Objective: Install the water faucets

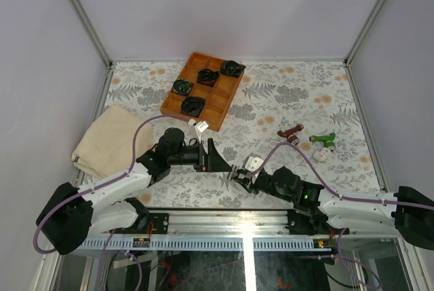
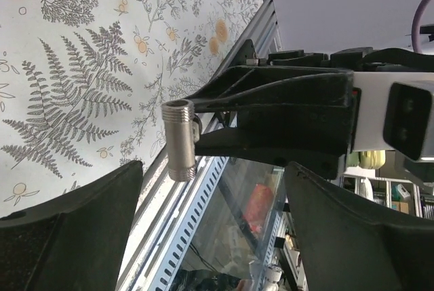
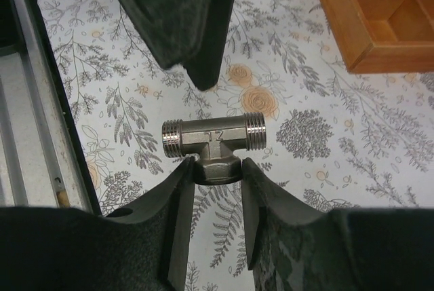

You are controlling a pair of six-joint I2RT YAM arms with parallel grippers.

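The two water faucets lie on the flowered table at the right: the dark red-brown one (image 1: pixel 291 131) and the bright green one (image 1: pixel 324 140), both away from the grippers. My right gripper (image 1: pixel 235 176) (image 3: pixel 213 169) is shut on the stem of a silvery threaded tee fitting (image 3: pixel 213 138), holding it above the table near the front edge. My left gripper (image 1: pixel 218 161) (image 2: pixel 217 237) faces it from the left, open, with nothing between its fingers. In the left wrist view the tee fitting (image 2: pixel 181 140) shows side-on just beyond the left fingers (image 2: pixel 68 237).
A wooden tray (image 1: pixel 220 111) (image 3: pixel 366 40) at the back centre holds several black-and-green coiled bundles (image 1: pixel 207 76). A beige cloth (image 1: pixel 108 138) lies at the left. A small white piece (image 1: pixel 320 156) sits beside the green faucet. The metal rail (image 1: pixel 224 220) runs along the near edge.
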